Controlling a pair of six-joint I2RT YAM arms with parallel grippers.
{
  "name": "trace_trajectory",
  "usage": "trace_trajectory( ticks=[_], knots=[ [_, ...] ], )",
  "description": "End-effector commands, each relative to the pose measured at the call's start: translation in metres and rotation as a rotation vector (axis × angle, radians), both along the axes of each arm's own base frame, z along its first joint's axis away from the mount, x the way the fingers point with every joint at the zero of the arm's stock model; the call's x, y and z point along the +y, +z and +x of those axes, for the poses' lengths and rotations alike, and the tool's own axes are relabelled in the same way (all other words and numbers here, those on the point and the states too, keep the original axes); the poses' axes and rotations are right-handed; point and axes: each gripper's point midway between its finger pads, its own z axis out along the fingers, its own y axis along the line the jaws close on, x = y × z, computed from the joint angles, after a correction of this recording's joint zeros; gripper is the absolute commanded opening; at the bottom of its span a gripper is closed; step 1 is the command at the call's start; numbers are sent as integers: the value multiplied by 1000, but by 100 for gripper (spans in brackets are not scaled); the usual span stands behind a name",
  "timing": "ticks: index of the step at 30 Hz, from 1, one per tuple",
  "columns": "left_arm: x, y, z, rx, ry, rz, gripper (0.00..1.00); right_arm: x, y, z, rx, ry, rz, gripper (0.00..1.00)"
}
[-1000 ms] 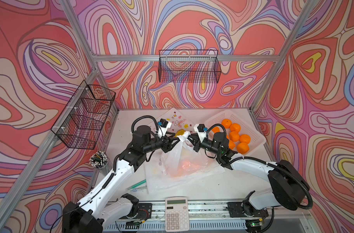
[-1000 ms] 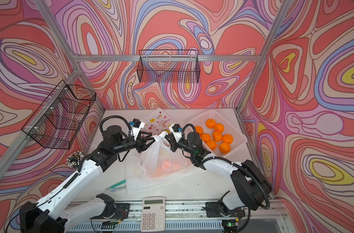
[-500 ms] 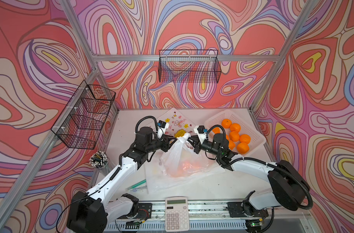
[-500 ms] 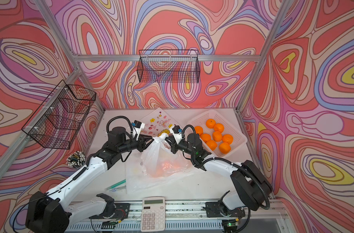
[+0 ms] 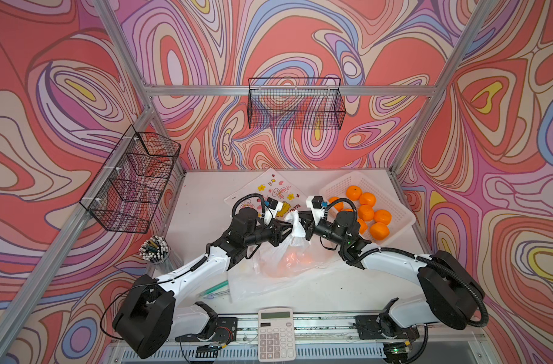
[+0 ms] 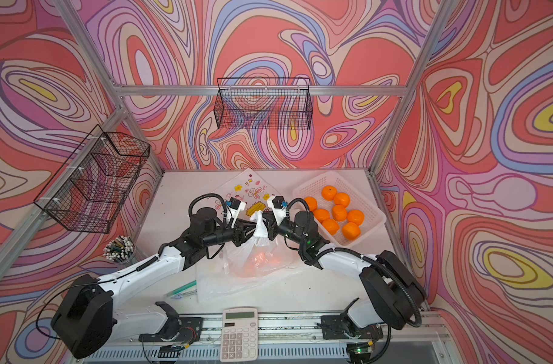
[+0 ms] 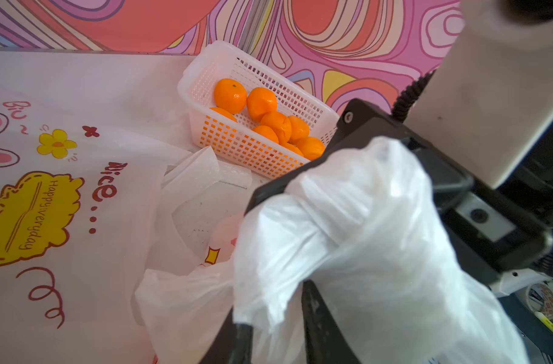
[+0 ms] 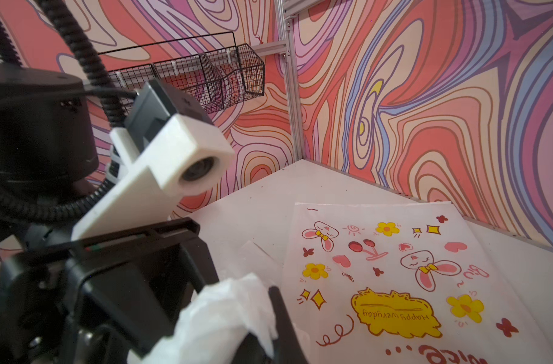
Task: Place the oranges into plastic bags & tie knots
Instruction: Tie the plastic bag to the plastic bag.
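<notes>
A translucent plastic bag holding oranges stands mid-table in both top views. Its handles rise in a bunched white twist; I cannot tell whether it is a tied knot. From the left, my left gripper is partly open at that plastic. From the right, my right gripper is shut on it. Several loose oranges lie in the white perforated basket at the back right. A printed bag lies flat behind the grippers, and another bag lies under the filled one.
A calculator sits at the front edge. A green pen lies left of the flat bag, and a cup of pens stands at the left. Black wire baskets hang on the back wall and the left wall.
My left gripper has moved right to the bag's bunched handles and partly closed there. The right gripper has kept its hold and barely moved.
</notes>
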Motion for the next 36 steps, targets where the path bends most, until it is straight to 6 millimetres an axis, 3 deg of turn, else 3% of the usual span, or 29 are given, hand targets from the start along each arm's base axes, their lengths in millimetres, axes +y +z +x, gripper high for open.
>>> trace_trajectory(
  ticks=[1,11,16,23,30,34,36],
  knots=[
    [0,12,3,-51,15,-29,32,2,5,-6,-14,18,31,3],
    [31,24,-13,-158,52,36,48,2,5,-14,-27,49,-11,3],
    [56,55,-7,-103,91,-168,52,4,9,-21,-56,82,7,4],
    [47,93,-8,14,32,-434,55,8,13,-24,-87,114,28,3],
    [38,67,10,214,71,-520,52,9,18,-28,-114,137,63,4],
    [38,74,15,253,67,-632,52,7,19,-28,-133,126,77,3],
    [37,63,12,303,62,-670,52,7,19,-27,-138,121,83,3]
  ],
)
